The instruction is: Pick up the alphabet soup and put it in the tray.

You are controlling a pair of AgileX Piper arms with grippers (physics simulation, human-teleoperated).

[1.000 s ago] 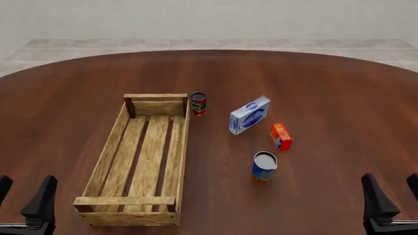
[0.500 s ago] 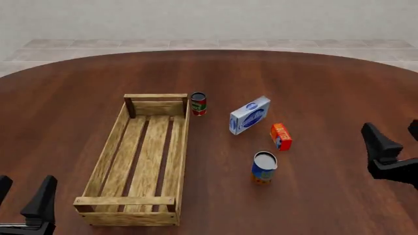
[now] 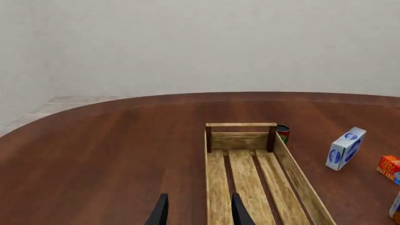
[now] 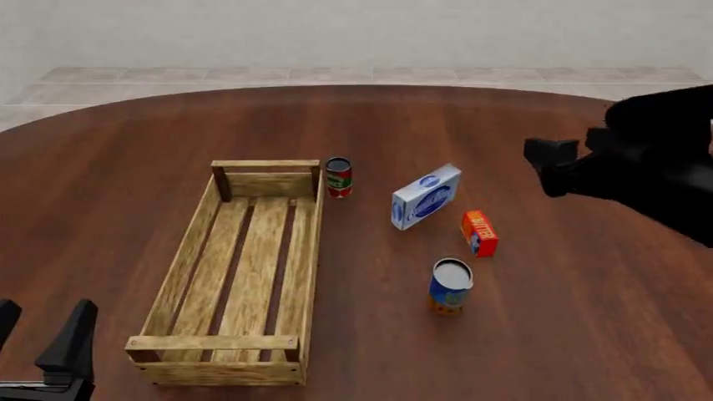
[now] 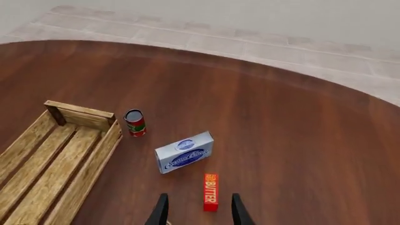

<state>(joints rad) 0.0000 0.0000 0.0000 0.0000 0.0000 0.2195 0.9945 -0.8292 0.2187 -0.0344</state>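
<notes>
The right gripper (image 5: 194, 211) holds its fingers apart with nothing between them; it has risen from the table's near edge and swung forward, now hanging high beyond the alphabet soup (image 4: 450, 286). That reads as the start of an approach, not yet a descent. The left gripper (image 3: 195, 213), fingers also parted and empty, stays parked near the tray's (image 4: 196, 233) near end. The soup stands upright, well to the right of the tray, just nearer than the butter box (image 4: 479, 233).
</notes>
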